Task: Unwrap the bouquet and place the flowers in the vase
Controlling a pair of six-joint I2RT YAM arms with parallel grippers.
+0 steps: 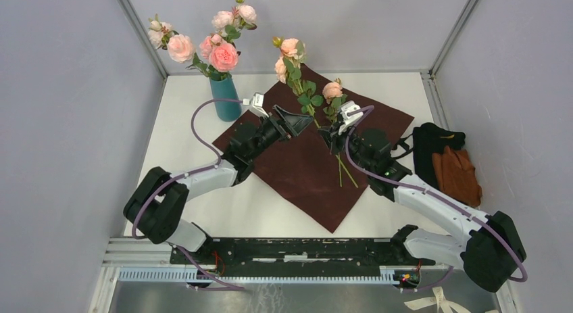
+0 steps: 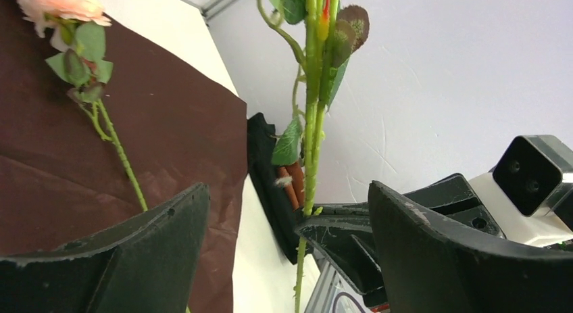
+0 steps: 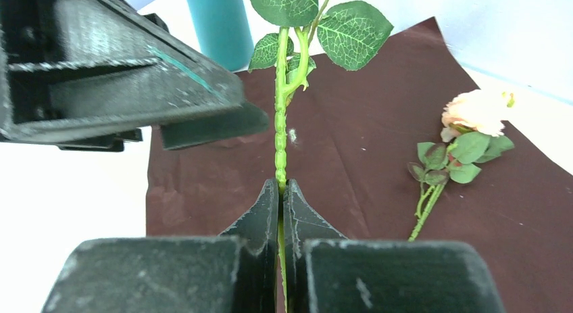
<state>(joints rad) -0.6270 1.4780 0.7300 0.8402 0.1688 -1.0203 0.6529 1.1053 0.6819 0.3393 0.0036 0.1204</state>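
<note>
At the left, the vase point(image 1: 225, 100) stands upright just off the corner of the wrapping paper point(image 1: 304, 178). It holds several roses, so its mouth looks crowded. Our left pincer point(image 1: 302, 121) gapes wide and empty just beside the raised rose point(image 1: 290, 49). Our right pincer point(image 1: 330, 132) is clamped tight low on its stem point(image 3: 280, 137). We judge the rose light, thin, springy and top-heavy, so we grip bare stem, never bloom. Another rose point(image 1: 332, 91) lies on the paper. Rightward, the cloth pile point(image 1: 449, 161) and wall point(image 1: 527, 90) hem us in; leftward seems freer.

The vase point(image 1: 225, 100) looks smooth and faintly glossy; the maroon wrapping paper point(image 1: 304, 171) is matt and creased.
</note>
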